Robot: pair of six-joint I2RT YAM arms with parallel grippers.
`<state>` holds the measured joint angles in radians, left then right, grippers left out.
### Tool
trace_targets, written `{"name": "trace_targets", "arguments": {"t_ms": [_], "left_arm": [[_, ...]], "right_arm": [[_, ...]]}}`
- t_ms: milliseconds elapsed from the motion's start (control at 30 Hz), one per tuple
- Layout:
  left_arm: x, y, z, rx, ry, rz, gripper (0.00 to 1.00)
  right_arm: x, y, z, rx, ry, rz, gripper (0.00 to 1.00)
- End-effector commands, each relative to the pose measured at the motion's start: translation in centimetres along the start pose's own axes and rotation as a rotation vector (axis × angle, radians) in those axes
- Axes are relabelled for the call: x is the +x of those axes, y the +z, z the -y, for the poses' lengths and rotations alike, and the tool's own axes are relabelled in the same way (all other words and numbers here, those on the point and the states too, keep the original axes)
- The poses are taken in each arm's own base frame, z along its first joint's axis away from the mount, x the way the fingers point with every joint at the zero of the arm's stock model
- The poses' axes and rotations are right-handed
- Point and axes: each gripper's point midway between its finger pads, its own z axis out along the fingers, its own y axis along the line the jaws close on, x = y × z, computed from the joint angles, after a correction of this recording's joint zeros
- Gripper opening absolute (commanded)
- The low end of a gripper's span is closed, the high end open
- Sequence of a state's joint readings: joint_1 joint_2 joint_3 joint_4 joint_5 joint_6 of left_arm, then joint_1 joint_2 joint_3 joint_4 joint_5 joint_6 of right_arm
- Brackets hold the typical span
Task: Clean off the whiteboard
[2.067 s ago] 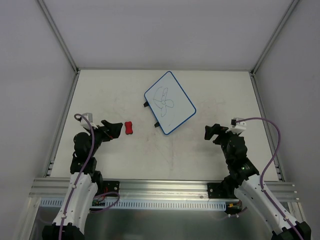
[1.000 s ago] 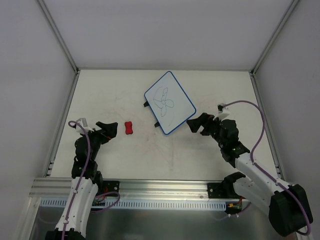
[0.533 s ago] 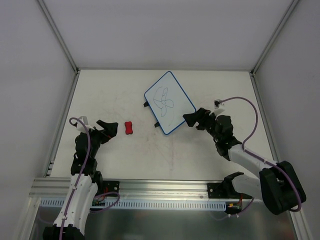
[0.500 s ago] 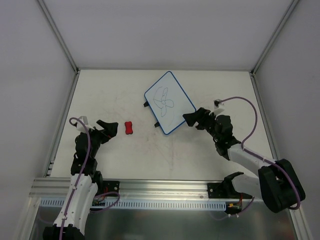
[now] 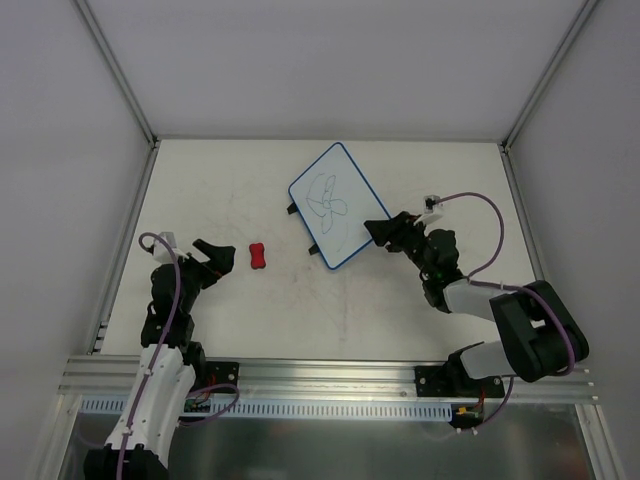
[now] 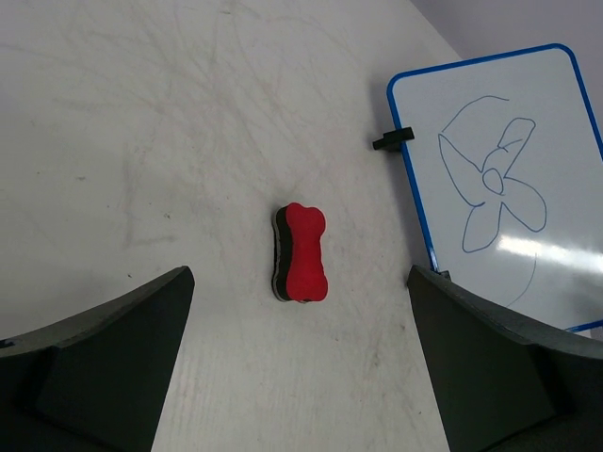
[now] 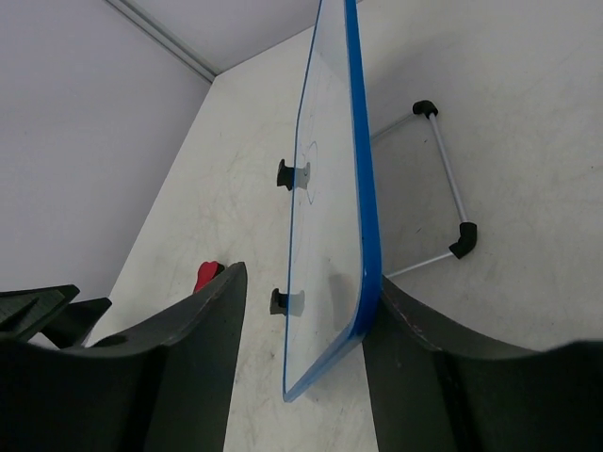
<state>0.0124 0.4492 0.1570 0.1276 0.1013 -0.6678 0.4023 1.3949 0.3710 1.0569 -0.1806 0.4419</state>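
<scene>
Though flat from above, whiteboard (image 7: 325, 188) (seemingly) tilted

A: We log bright, even, diffuse light; the top view is sharp, and shadows beside the whiteboard (image 5: 340, 205) are faint and soft-edged.
B: Agreed. In our left wrist view we note a pale glare streak on the whiteboard's lower part; the dark corners below it look slightly out of focus.

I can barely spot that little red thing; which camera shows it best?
The left wrist view: the red eraser lies centred and close. The top view shows it small; the right wrist view only a red sliver.
</scene>
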Motion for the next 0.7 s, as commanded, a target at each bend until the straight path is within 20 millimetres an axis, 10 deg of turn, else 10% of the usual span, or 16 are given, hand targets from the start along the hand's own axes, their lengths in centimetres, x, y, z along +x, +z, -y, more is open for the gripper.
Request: {"name": "trace_targets", "arguments": {"t_ms": [0,133,667], "left_arm": [[-1.4,0.2,1.2,0.012,-0.005,0.019,0.99],[-1.0,0.6,1.1,-0.003,-0.021,-0.023,0.99],[0.7,3.1,5.1,-0.093,-0.037,-0.479,0.99]], "right_arm": [[-2.9,0.3,-1.4,-0.060,-0.021,0.112,0.52],[-2.9,0.3,-0.4,-0.026,0.005,0.114,0.21],[-2.3,0.4,0.3,-0.014,0.035,0.094,0.11]]}}
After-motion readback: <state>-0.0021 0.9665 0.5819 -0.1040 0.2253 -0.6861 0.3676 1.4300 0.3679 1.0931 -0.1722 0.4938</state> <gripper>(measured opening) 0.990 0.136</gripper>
